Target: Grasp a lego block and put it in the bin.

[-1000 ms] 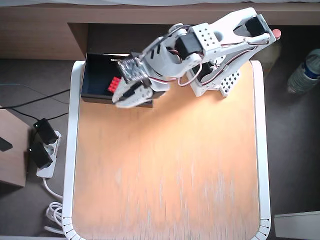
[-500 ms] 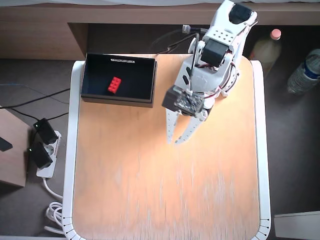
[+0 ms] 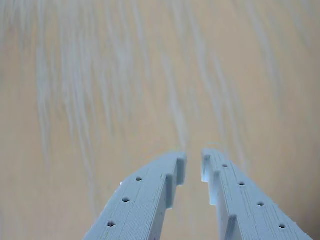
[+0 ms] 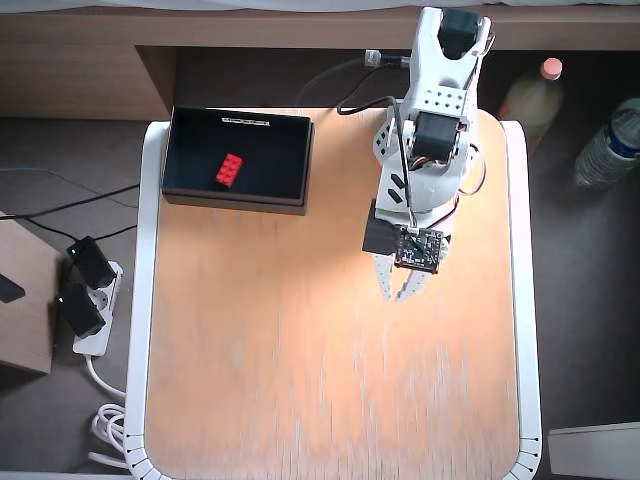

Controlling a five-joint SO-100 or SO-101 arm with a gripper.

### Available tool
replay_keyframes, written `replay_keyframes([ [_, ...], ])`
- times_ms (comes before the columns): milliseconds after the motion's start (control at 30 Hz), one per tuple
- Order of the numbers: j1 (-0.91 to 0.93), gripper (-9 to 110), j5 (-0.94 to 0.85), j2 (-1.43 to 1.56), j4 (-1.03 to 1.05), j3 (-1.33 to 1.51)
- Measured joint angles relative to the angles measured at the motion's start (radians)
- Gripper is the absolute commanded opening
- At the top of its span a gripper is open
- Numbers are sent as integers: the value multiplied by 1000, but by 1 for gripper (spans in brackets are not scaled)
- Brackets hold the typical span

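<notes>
We see the tool (image 3: 194,165) nearly closed in the wrist view: its two pale blue fingers (image 3: 150,195) converge to a narrow slit w/ nothing between them, only bare wood of the tabletop (image 3: 100,100) beneath, blurred. In the overhead view the tool (image 4: 398,292) hangs over the tabletop (image 4: 300,380), empty, tips pointing toward the bottom of the pic; it doesn't touch the wood. The overhead view alone gives us the task items: the bin (image 4: 237,198) sits well apart from the tool, up and to the left in that view, near the tabletop's far edge, and the lego block (image 4: 229,170) lies inside it, approx. mid-floor, tilted. The wrist view shows neither bin nor block, but shows the gap between the fingers more clearly.
</notes>
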Motion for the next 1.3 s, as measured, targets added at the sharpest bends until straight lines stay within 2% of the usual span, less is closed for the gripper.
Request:
replay_keyframes([
  [567,-104,0,-11,127,2,308],
  [967,-107,0,-121,127,3,319],
  [1300,-123,0,-176,127,150,319],
])
